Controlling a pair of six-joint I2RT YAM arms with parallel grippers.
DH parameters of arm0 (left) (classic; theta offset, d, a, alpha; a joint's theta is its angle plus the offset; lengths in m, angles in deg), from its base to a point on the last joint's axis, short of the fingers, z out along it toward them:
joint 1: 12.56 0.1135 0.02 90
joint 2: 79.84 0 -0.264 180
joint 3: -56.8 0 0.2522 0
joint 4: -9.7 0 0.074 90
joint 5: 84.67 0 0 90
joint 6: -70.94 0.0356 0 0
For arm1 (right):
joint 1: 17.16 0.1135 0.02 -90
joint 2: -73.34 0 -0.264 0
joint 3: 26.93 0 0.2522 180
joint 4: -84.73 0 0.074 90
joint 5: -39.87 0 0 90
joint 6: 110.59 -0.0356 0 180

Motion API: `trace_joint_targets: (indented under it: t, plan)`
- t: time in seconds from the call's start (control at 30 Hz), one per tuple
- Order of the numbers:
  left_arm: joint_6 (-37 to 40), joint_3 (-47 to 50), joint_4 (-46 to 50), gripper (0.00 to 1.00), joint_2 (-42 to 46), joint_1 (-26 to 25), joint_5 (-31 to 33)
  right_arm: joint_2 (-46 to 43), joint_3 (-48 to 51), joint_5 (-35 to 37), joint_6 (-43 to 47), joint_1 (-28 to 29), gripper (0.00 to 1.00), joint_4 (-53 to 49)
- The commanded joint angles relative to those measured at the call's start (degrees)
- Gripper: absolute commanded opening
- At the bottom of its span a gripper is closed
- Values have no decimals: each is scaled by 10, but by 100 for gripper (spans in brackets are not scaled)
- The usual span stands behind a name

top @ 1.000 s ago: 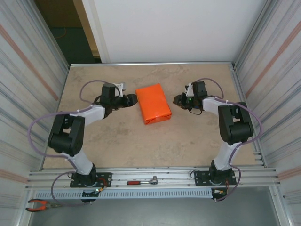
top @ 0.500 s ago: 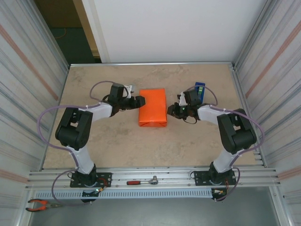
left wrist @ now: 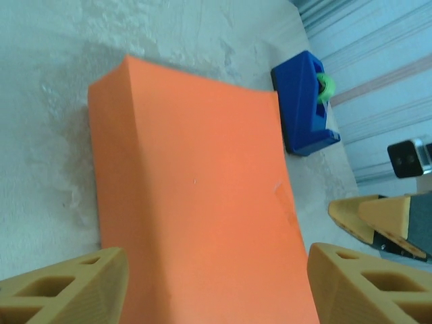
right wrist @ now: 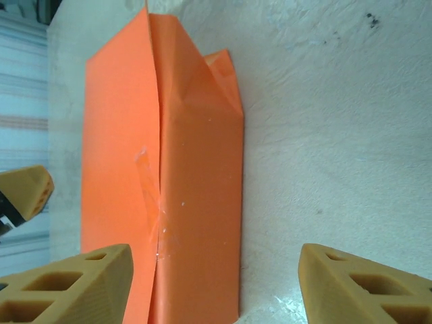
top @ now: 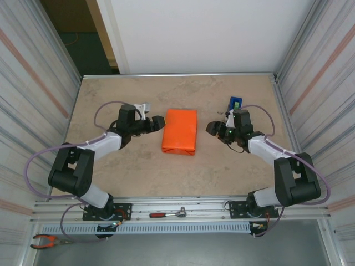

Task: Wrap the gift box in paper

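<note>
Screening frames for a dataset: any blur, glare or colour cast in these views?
Top external: sharp, even light, faint shadow beside the orange paper. Left wrist: tabletop looks bluish, pincer fingers soft. Right wrist: clear tape glints on the seam.

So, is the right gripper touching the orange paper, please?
Apart: the top view shows bare tabletop between the right gripper and the paper.

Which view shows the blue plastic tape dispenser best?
Left wrist: the blue plastic tape dispenser appears large, with its green roll, behind the orange paper parcel. Top external shows it small, without detail.
</note>
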Motion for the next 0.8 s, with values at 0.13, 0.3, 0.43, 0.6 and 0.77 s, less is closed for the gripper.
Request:
trace_joint_targets:
  t: [0.13,0.3,0.43,0.6,0.77]
  plan:
    - [72,-142,142,76,-76,14,5,-10,-41,-6,21,-5,83,-40]
    - [101,-284,248,78,-188,20,-37,28,-75,-13,17,-4,89,-47]
    - [102,-342,267,78,-245,19,-69,66,-109,-23,14,2,89,-48]
    - [80,-352,222,80,-283,16,-98,108,-140,-25,10,13,89,-50]
    - [72,-359,199,83,-308,3,-115,134,-152,-32,7,16,87,-45]
